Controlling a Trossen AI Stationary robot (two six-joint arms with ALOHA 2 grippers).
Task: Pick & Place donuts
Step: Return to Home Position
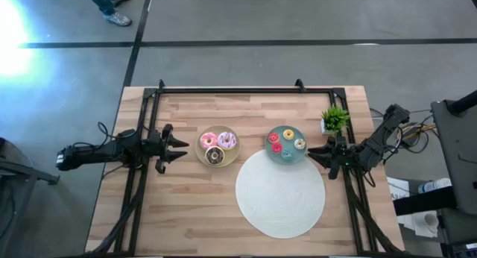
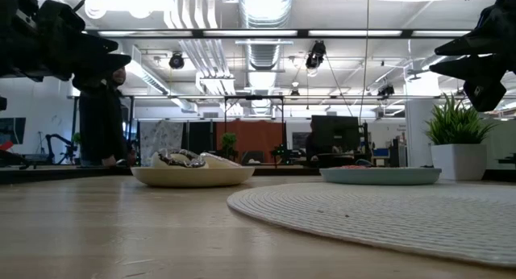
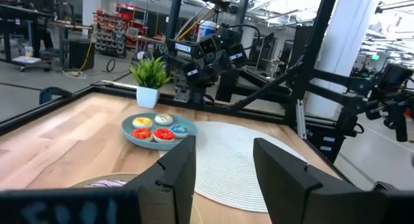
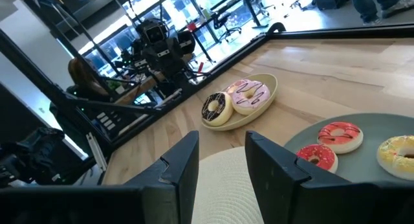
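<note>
Three larger donuts lie on a beige plate: pink, purple-white and brown-white. Several mini donuts in red, yellow and blue lie on a teal plate. My left gripper hovers open just left of the beige plate, fingers pointing at it. My right gripper hovers open just right of the teal plate. The left wrist view shows my left gripper facing the teal plate. The right wrist view shows my right gripper, a red mini donut and the brown-white donut.
A big white round mat lies on the table's near side, below both plates. A small potted plant stands near the far right corner, close to my right arm. A black frame borders the table's far, left and right sides. A person's feet show on the floor beyond.
</note>
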